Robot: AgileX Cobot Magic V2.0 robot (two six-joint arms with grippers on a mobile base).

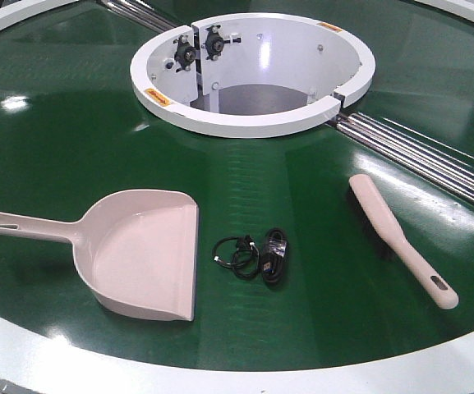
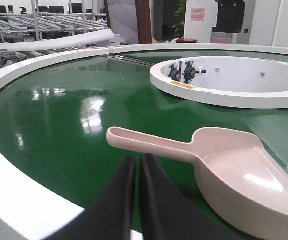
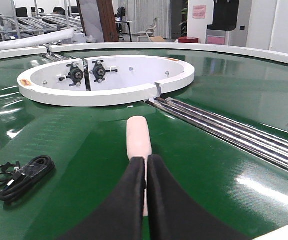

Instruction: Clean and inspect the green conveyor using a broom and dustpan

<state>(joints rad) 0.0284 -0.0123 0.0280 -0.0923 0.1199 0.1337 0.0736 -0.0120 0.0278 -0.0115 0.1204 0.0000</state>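
The pale pink dustpan (image 1: 146, 254) lies on the green conveyor (image 1: 56, 148) at the front left, handle pointing left. Front right lies the slim broom (image 1: 393, 234), bristles down and handle toward the rim. Neither gripper shows in the front view. In the left wrist view my left gripper (image 2: 138, 157) is shut with nothing in it, its tips just short of the handle of the dustpan (image 2: 238, 170). The right gripper (image 3: 146, 157) is shut too. It is held up short of the broom (image 3: 137, 137), which runs away from the tips.
A coiled black cable (image 1: 257, 254) lies on the belt between dustpan and broom. The white central hub (image 1: 253, 123) sits behind, with steel rollers (image 1: 417, 156) running out to the right. The white outer rim (image 1: 220, 373) borders the front.
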